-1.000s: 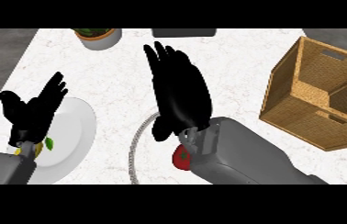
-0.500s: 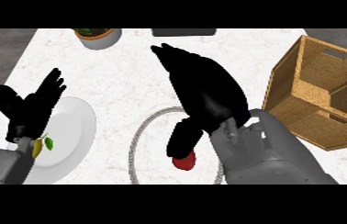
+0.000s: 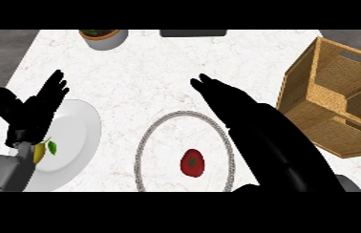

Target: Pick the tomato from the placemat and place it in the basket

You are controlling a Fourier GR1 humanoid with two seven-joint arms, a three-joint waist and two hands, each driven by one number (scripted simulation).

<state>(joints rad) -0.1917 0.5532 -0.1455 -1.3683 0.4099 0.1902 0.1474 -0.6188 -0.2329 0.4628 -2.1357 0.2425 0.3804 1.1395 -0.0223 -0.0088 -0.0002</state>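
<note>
Since half a second ago the right hand (image 3: 243, 117) has swung off toward the right of the view and uncovered the tomato (image 3: 192, 161), which earlier was partly hidden under its wrist; the hand now lies stretched out with its fingers straight and pointing up and to the left, released, grasping nothing; its fingertips reach past the upper right of the placemat's rim and its palm runs along the mat's right side, apart from the tomato. The tomato, red with a small dark stem mark, sits on the placemat (image 3: 148, 134), a round white mat with a grey braided edge, in its lower half and a little right of centre. The basket (image 3: 321, 91), a light wooden box with an open top, stands at the right edge of the counter (image 3: 155, 65), well apart from the tomato. At the left edge the left hand (image 3: 32, 112) rests open, fingers up, over the rim of a white plate (image 3: 74, 136); a yellow fruit with a green leaf (image 3: 42, 151) lies on that plate just below the hand. A grey pot with a plant (image 3: 104, 36) stands near the counter's far edge, and a dark flat object (image 3: 193, 32) lies further right along that edge.
</note>
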